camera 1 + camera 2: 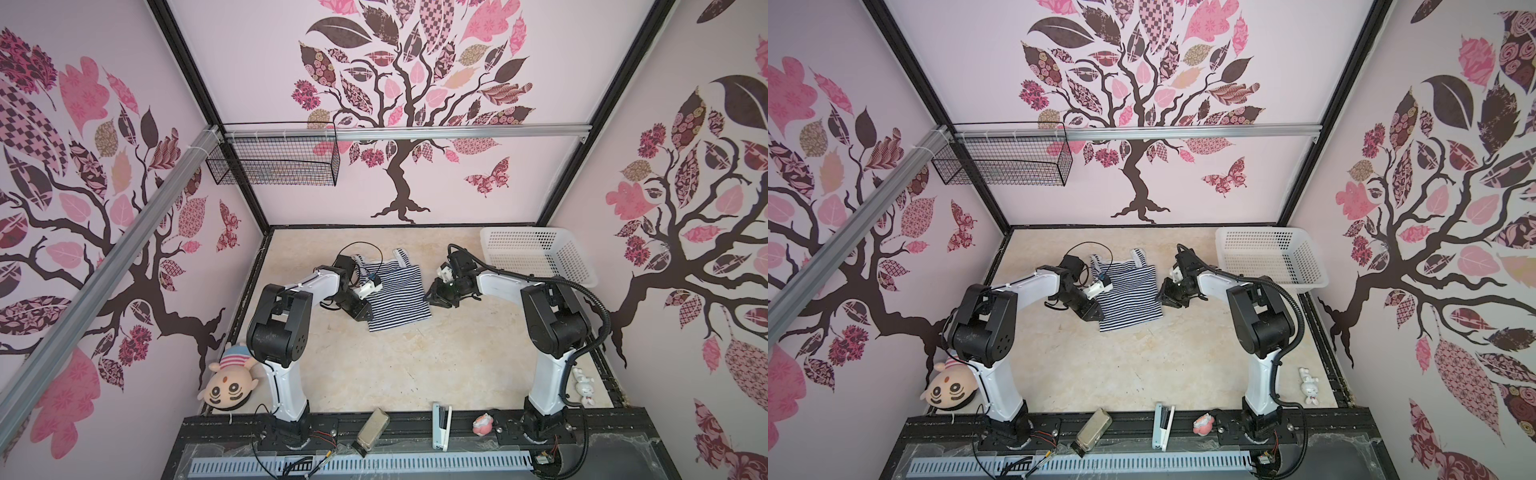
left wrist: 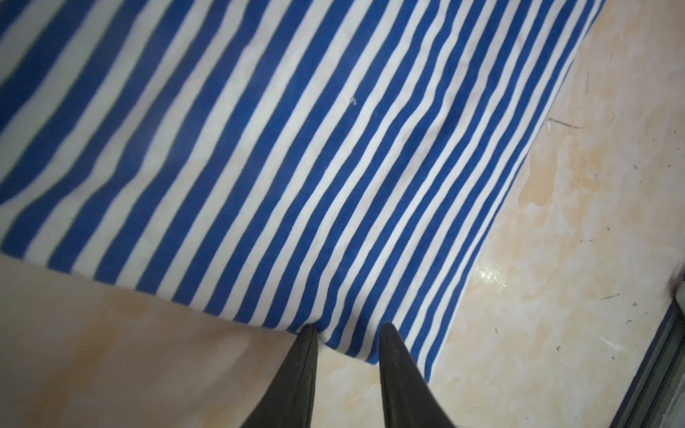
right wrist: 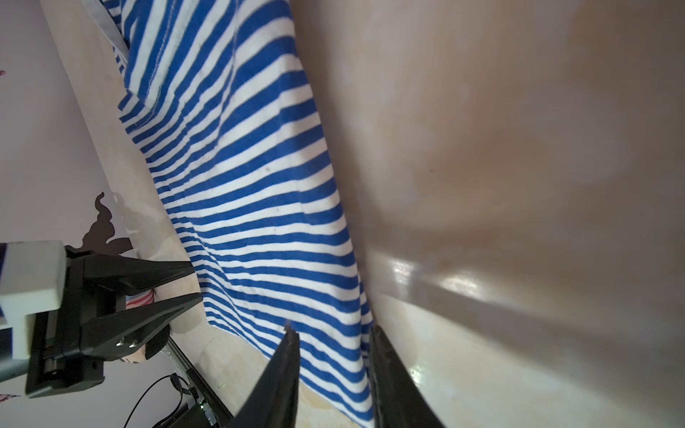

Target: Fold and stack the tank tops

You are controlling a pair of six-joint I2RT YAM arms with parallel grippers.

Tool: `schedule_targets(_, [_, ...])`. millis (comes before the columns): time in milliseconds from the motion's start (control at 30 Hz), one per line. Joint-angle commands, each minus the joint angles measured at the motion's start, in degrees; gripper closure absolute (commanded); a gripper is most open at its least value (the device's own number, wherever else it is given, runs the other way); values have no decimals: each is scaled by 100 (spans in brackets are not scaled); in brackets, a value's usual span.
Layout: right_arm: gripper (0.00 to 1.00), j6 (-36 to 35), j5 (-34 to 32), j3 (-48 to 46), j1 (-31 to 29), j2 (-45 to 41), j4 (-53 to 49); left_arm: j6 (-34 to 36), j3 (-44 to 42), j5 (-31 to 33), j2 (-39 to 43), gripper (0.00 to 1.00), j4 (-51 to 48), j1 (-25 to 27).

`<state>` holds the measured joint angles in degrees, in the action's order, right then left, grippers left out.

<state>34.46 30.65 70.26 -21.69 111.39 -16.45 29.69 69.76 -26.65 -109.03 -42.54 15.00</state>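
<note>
One striped tank top (image 1: 397, 297) (image 1: 1129, 297) lies spread flat on the beige table (image 1: 374, 374), straps toward the back wall. My left gripper (image 1: 367, 319) (image 1: 1097, 318) is low at the top's left side edge, near the hem corner. In the left wrist view its jaws (image 2: 348, 328) are apart, with the cloth's edge (image 2: 296, 166) between the tips. My right gripper (image 1: 428, 297) (image 1: 1158, 297) is at the right side edge. Its jaws (image 3: 332, 329) are also apart and straddle the striped fabric (image 3: 259, 222). The right wrist view also shows the left gripper (image 3: 196, 281) across the cloth.
A white plastic basket (image 1: 540, 253) stands at the back right. A wire basket (image 1: 274, 162) hangs on the back rail. A plush doll (image 1: 230, 382) lies beside the left arm's base. A stapler (image 1: 441, 424), a tin (image 1: 372, 430) and small figures (image 1: 584, 386) line the front edge.
</note>
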Motion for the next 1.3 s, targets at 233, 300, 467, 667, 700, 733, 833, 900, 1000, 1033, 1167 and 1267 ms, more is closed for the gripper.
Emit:
schedule_targets(233, [65,-82,-24,146,-66,243,-131,-18,5,20,-31,66,-85,-12])
schedule_targets(300, [64,-83,-16,139,-64,236,-131,-8,-23,-4,4,65,-90,-32])
schedule_targets(467, [65,-81,9,155,-86,240,-100,-77,7,-76,6,64,-89,-19])
schedule_targets(667, [70,-63,50,181,-128,300,-80,-104,100,-206,-110,74,-160,-1])
schedule_targets(700, [73,-63,61,173,-130,295,-71,-103,91,-242,-95,76,-158,0])
schedule_targets(733, [76,-67,68,172,-142,287,-72,-104,75,-283,-64,79,-168,-8])
schedule_targets(833, [84,-64,88,148,-147,235,-56,-113,2,-398,58,83,-166,2])
schedule_targets(900, [89,-58,110,111,-150,190,-38,-113,-56,-469,134,85,-173,-3])
schedule_targets(1000, [92,-61,133,55,-149,100,-34,-96,-102,-516,214,87,-201,-11])
schedule_targets(1033, [93,-53,140,37,-150,62,-25,-95,-124,-524,240,88,-214,-6])
schedule_targets(1167, [94,-54,184,-93,-151,-152,-8,-23,-221,-603,412,90,-296,-30])
schedule_targets(1267, [94,-61,195,-190,-151,-295,-8,12,-328,-646,539,90,-328,-25])
